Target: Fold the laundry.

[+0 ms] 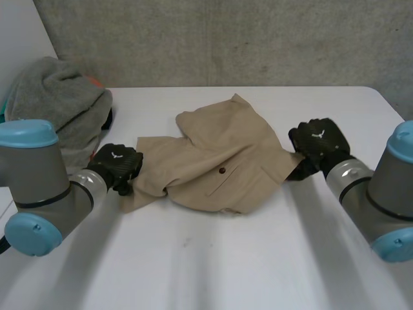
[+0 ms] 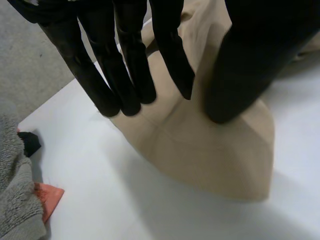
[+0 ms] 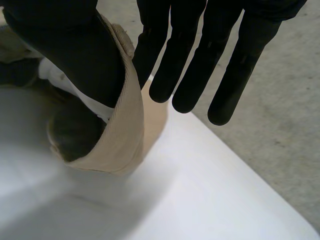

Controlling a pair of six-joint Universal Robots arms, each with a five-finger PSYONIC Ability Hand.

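Observation:
Beige shorts (image 1: 219,155) with a buttoned pocket lie crumpled in the middle of the white table (image 1: 213,258). My left hand (image 1: 117,165) is at the shorts' left edge. In the left wrist view its thumb (image 2: 245,65) presses on the beige cloth (image 2: 215,155), with the fingers (image 2: 125,75) close beside it at the cloth's edge and a ridge of cloth pinched between them. My right hand (image 1: 319,143) is at the shorts' right edge. There a hem of the shorts (image 3: 125,135) wraps round the thumb (image 3: 75,45), held against the straight fingers (image 3: 190,65).
A pile of grey fleece laundry (image 1: 58,103) sits at the table's back left, close behind my left arm. Beside the fleece (image 2: 15,190) lie an orange piece (image 2: 47,197) and a black piece (image 2: 30,142). A concrete wall stands behind the table.

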